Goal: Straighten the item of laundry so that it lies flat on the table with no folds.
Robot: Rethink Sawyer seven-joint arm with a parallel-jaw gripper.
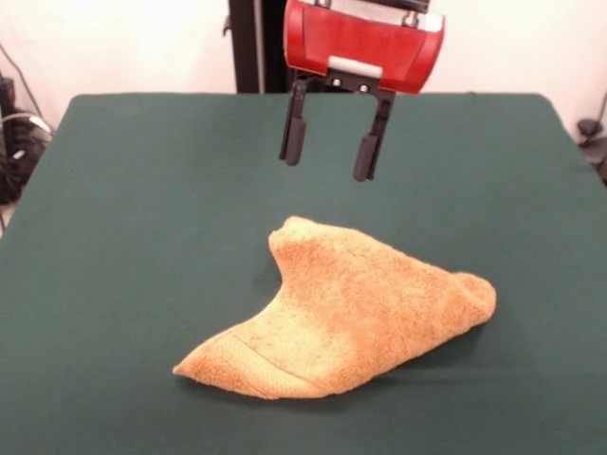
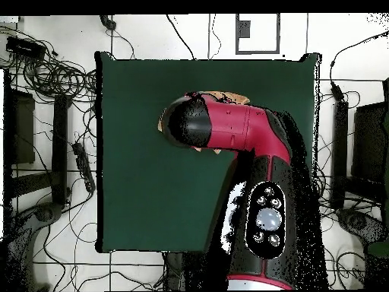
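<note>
**One folded towel below an open, empty tool**

There is one towel, orange-tan terry cloth, and it lies crumpled on the green surface, below the tool and a little nearer the camera in the front view. It is folded over on itself into a rough three-pointed shape: one corner rises toward the tool, one rounded bulge lies off to the picture's right, and one flat corner stretches to the lower left. A single woven band shows across that lower-left corner, close to the hem.

The one tool hangs in the air above the towel, clear of it. Its two dark fingers point down and stand apart, with nothing between them.

In the overhead view the red and black arm covers most of the towel; only small tan scraps show at the arm's edges. The tool itself is hidden under the arm there.

Cables lie on the floor around the surface.
</note>
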